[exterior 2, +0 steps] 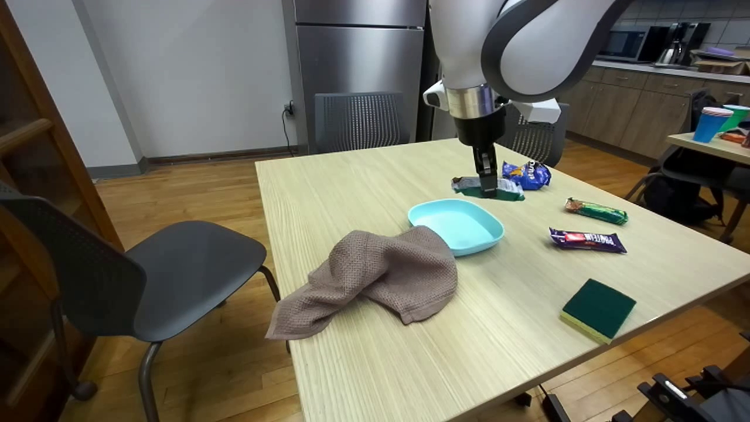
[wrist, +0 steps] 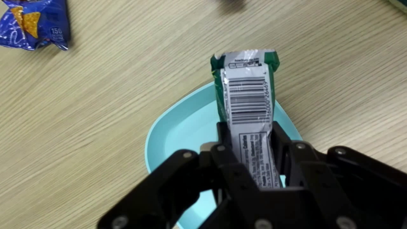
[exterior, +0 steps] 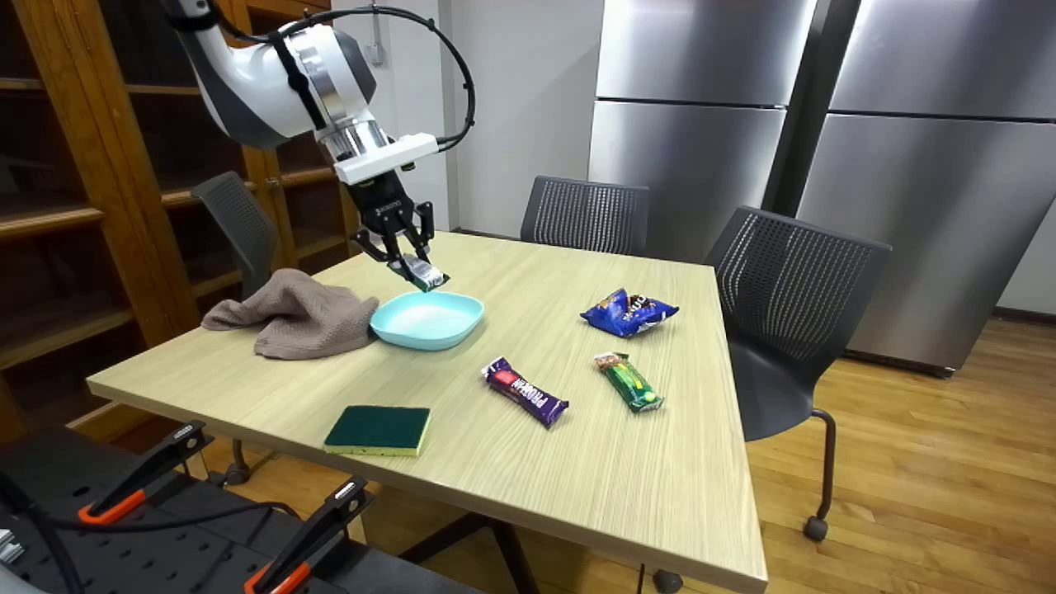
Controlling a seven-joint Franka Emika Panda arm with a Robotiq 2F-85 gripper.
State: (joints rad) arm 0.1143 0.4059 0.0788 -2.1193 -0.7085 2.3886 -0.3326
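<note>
The pincer (wrist: pixel 249 131), just right of the middle in the wrist view, is clamped on a green-and-white snack bar (wrist: pixel 248 98), a finger against each long side. The bar is in the air over a light-blue dish (wrist: pixel 187 127), its upper end reaching past the rim in that view. I take the step in hand to be the mid-air stage, the grip already made; the next move seems to call for a steady hold, and for bringing that end within the rim if the bar is to be lowered there. Its pale back faces the wrist camera, with barcode and nutrition panel; green shows along the edges of the slightly creased wrapper.

In an exterior view, a brown towel (exterior: pixel 305 318) lies just left of the dish. A purple protein bar (exterior: pixel 525 392) lies near the middle of the frame; to its right are a green-wrapped bar (exterior: pixel 629 382) and, higher up, a blue bag of tortilla chips (exterior: pixel 629 313). A green-and-yellow sponge (exterior: pixel 378 429) lies near the lower edge of the table (exterior: pixel 577 470).
</note>
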